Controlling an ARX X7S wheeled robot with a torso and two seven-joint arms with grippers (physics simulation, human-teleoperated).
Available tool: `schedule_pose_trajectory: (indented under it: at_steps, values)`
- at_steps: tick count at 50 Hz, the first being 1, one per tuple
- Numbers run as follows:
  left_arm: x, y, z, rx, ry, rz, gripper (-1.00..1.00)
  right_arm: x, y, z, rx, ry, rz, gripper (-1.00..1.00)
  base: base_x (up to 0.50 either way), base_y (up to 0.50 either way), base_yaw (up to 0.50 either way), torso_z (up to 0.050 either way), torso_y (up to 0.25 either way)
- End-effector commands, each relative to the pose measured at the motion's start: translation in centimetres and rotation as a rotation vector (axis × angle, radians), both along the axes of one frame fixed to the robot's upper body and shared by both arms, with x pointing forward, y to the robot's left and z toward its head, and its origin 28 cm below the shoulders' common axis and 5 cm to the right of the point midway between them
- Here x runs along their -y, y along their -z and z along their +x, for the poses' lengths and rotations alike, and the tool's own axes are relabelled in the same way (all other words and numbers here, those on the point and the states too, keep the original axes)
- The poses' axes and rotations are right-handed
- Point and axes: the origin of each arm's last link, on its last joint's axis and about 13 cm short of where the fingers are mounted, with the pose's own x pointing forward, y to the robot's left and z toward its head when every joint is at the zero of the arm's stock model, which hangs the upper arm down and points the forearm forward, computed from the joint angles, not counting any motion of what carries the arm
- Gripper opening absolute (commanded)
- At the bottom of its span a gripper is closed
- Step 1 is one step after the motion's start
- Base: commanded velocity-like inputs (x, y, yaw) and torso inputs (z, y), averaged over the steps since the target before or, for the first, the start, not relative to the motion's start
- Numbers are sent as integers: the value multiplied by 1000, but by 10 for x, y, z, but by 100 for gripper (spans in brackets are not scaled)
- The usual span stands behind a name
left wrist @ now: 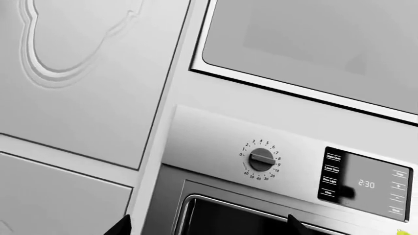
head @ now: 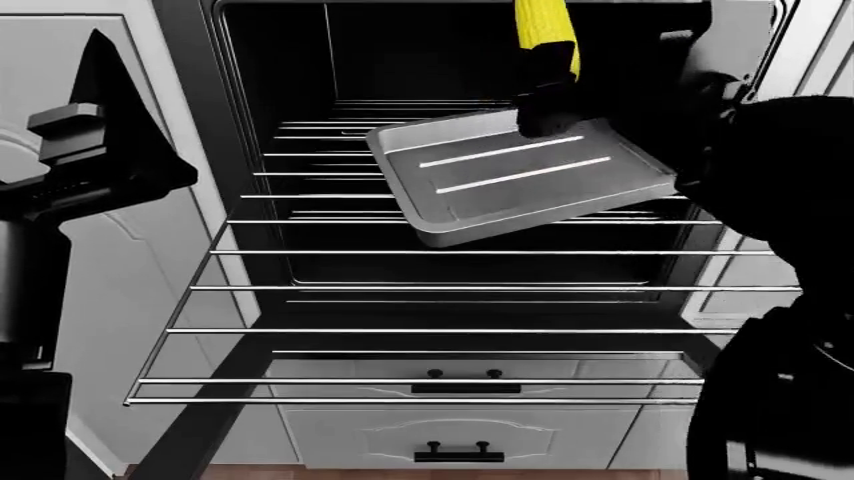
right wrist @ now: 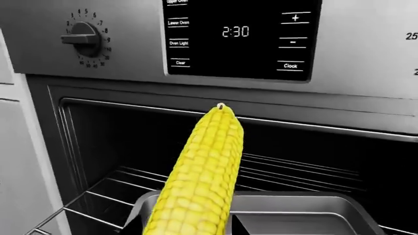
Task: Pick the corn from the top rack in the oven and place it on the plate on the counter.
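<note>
A grey baking tray [head: 514, 178] with two raised pale stripes is seen tilted above pulled-out wire bars. A round timer dial [left wrist: 262, 159] ringed with numbers is set beside a black display panel [right wrist: 238, 36] reading 2:30. Pale cabinet doors [left wrist: 78, 73] and a black-handled drawer [head: 454, 440] are visible.

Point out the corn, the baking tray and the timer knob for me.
corn [right wrist: 199, 176]: right wrist view, mid-cob kernels.
baking tray [head: 514, 180]: head view, flat floor.
timer knob [left wrist: 262, 159]: left wrist view, knob face.
</note>
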Motion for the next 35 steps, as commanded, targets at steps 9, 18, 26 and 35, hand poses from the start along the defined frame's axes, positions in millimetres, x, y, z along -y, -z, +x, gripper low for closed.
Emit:
schedule_pose_trajectory:
  at_steps: [9,18,26,35]
  values:
    - [-7,-1,4,10,-35,4,100,4,-14,-93,295,135,-60,-100,0,0,0,0,0]
    - [-14,-7,6,34,-82,9,100,2,-14,-118,335,156,-54,-100,0,0,0,0,0]
    - [-12,-6,5,35,-73,11,100,2,-14,-127,352,164,-43,-100,0,0,0,0,1]
    - [-10,-5,5,32,-67,11,100,5,-12,-121,327,214,-45,-100,-83,389,0,0,0]
